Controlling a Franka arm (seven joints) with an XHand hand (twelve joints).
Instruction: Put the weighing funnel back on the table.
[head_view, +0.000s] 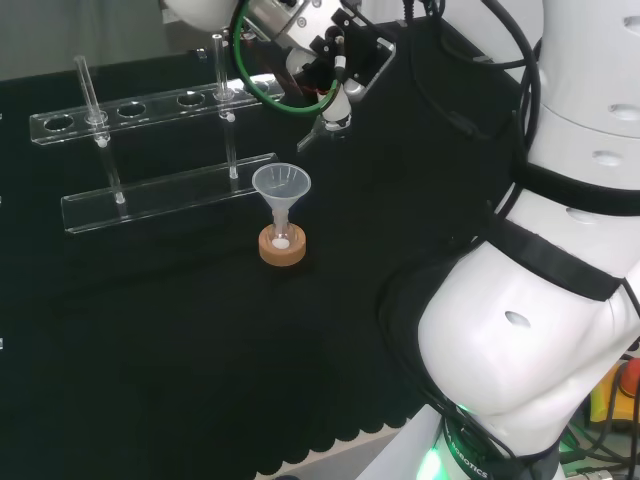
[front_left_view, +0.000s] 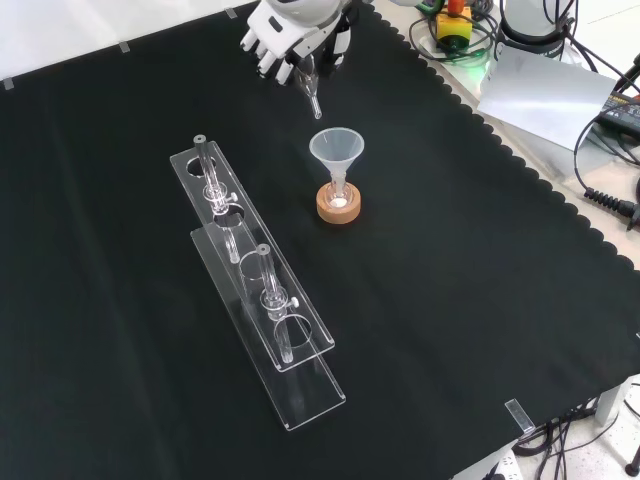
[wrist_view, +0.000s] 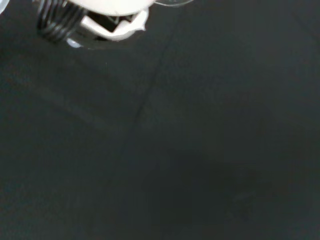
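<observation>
Big white arm links (head_view: 530, 330) sit nearest in head view, at its right. Black cloth (front_left_view: 470, 300) covers the counter.

Long clear acrylic test-tube rack (front_left_view: 265, 300) lies closest in front view, running diagonally toward the upper left, with clear support posts (front_left_view: 265, 275) upright in it. In head view the rack (head_view: 165, 195) is at left.

Big clear cone-shaped funnel (front_left_view: 337, 148) stands mouth up, just right of the rack's far end in front view, not touching it. Its stem is in a small clear flask (front_left_view: 338, 192) on a round cork ring (front_left_view: 339, 207). Same set in head view: funnel (head_view: 281, 182), flask (head_view: 282, 235), cork ring (head_view: 282, 250), in front of the rack. Flask contents: cannot tell.

Black and white hand (front_left_view: 285, 35) comes in at the top of front view, up off the cloth. Fingers (front_left_view: 265, 50) are curled, gripping the small clear weighing funnel (front_left_view: 313, 95), whose short stem sticks out below the hand, pointing down. Stem tip is near the big funnel's rim, above-left of it in front view, apart from it. In head view the hand (head_view: 325, 45) is at top centre, weighing funnel (head_view: 315, 133) slanting down-left, up and right of the big funnel. Weighing funnel is in the air, not yet on the counter.

Wrist view: blurred white part of the hand (wrist_view: 115, 20) over bare cloth (wrist_view: 175, 150).
</observation>
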